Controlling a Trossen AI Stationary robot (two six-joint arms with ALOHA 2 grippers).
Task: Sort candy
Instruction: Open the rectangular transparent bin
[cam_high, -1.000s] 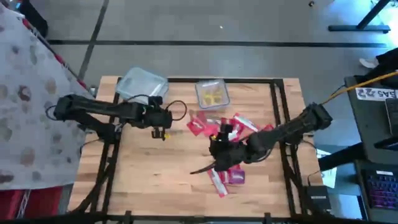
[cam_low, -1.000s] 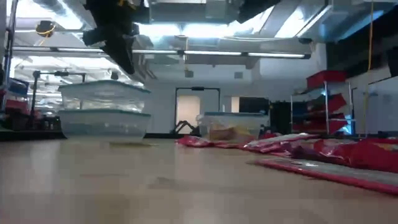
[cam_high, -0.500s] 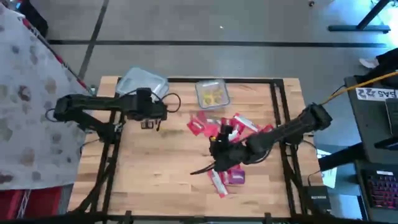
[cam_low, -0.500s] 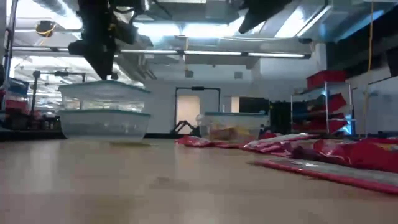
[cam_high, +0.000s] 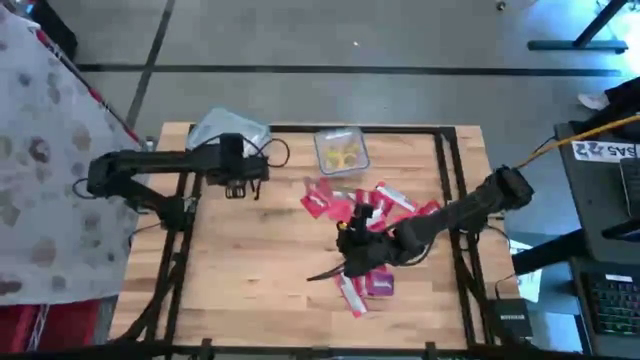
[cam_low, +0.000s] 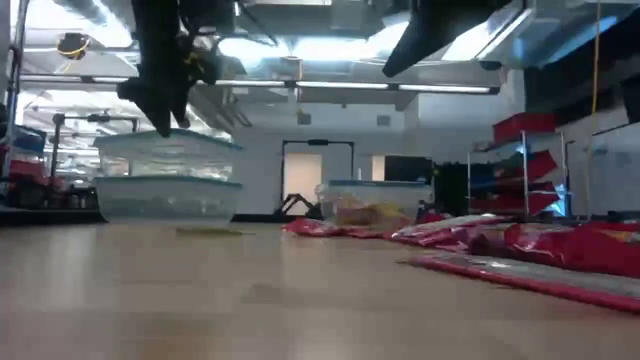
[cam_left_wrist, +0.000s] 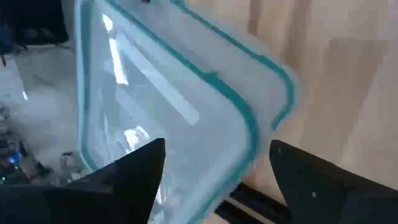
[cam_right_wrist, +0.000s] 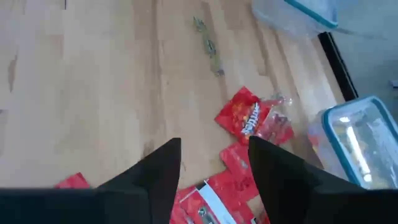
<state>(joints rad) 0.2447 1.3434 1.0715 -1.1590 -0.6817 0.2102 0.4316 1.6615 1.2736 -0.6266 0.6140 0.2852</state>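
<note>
The candy (cam_high: 368, 225) is lying in a loose heap of red and pink packets on the right half of the table (cam_high: 250, 270), spreading from just below the far-edge tub toward the near right area, with a magenta-purple packet (cam_high: 381, 285) sitting at the near end of the heap. In the low view you are seeing the same red packets (cam_low: 520, 245) stretched flat across the right side of the wood. A clear tub (cam_high: 342, 151) holding yellow pieces is standing at the middle of the far edge, and a second clear tub (cam_high: 228, 131) with a teal rim is sitting at the far left corner.

Your left gripper (cam_high: 238, 186) is hanging above the table just beside that far left tub, its fingers spread wide and carrying nothing; its wrist camera is looking down at a slant on the tub's teal-edged rim (cam_left_wrist: 245, 118) between the two dark fingers (cam_left_wrist: 130, 171).

Your right gripper (cam_high: 356, 240) is hovering over the middle of the candy heap. Its fingers (cam_right_wrist: 163, 171) are standing apart with bare wood and red packets (cam_right_wrist: 244, 115) showing between and beyond them, and nothing is sitting in the gap.
</note>
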